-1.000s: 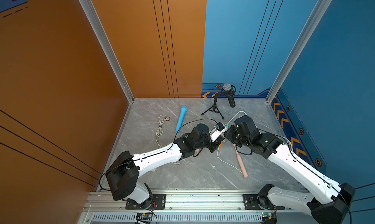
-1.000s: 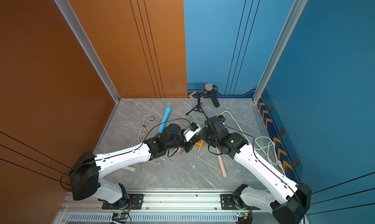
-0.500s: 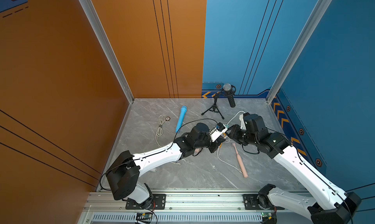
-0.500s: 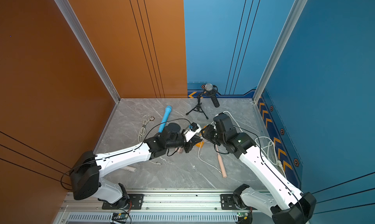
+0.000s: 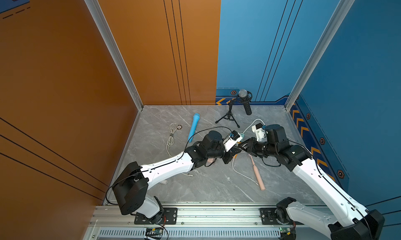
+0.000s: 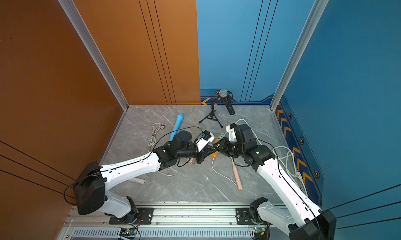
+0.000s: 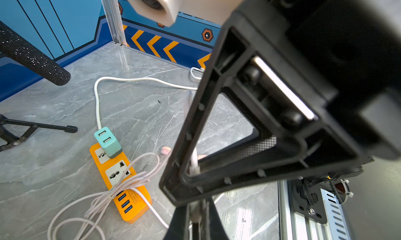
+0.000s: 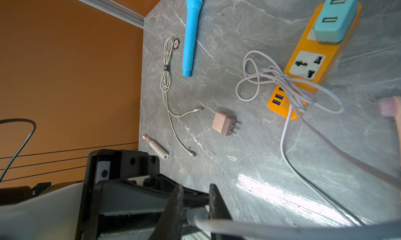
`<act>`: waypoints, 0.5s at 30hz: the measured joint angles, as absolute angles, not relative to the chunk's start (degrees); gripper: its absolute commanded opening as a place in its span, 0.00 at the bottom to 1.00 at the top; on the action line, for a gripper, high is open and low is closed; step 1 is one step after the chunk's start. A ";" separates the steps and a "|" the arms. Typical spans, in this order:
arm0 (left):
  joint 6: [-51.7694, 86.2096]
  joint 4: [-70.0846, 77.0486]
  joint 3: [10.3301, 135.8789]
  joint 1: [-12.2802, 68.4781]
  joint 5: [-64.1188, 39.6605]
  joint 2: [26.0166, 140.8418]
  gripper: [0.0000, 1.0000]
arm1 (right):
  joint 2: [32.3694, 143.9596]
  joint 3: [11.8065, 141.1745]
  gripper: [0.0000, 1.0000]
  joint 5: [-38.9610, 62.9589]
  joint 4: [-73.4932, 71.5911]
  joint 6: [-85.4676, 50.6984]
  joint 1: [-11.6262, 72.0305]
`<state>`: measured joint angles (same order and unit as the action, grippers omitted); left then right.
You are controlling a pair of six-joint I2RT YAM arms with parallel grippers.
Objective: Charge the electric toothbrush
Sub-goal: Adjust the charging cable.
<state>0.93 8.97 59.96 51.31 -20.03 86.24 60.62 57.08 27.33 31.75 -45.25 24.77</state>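
Observation:
The pink electric toothbrush [image 5: 257, 173] [image 6: 236, 176] lies flat on the grey floor. Its brush head [image 8: 388, 106] [image 7: 166, 151] points toward the arms. A white charging cable [image 5: 237, 171] runs from near its base up to the two grippers, which meet tip to tip above the orange power strip [image 7: 121, 184] [image 8: 303, 60]. My left gripper [image 7: 196, 208] [image 5: 237, 151] is shut on the cable's plug end. My right gripper [image 8: 195, 187] [image 6: 217, 146] straddles the same plug, its fingers close against it. A teal USB charger [image 7: 107, 142] [image 8: 335, 17] sits plugged in the strip.
A blue microphone [image 5: 193, 127], a bundled beige cable [image 5: 171, 134] and a black microphone on a tripod [image 5: 243, 100] lie toward the back. A pink wall adapter [image 8: 224, 123] and a small white pen-like device [image 8: 156, 148] lie under the left arm. A white cord [image 6: 288, 163] loops along the right wall.
The right arm has turned its gripper nearly in place. Its jaws let go, spread, and have narrowed again around the cable plug. The left arm has held still.

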 measured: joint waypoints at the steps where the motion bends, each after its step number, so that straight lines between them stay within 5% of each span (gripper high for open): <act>1: 0.93 8.93 60.03 51.31 -20.01 86.24 0.00 | 60.58 56.90 0.17 27.49 31.48 -44.99 24.69; 15: 1.13 7.81 60.12 51.24 -19.97 86.24 0.00 | 60.31 55.37 0.00 28.51 29.26 -42.81 24.29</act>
<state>1.13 7.81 60.12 51.24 -19.97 86.24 60.31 55.37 28.51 29.26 -42.81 24.29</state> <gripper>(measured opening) 0.096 0.077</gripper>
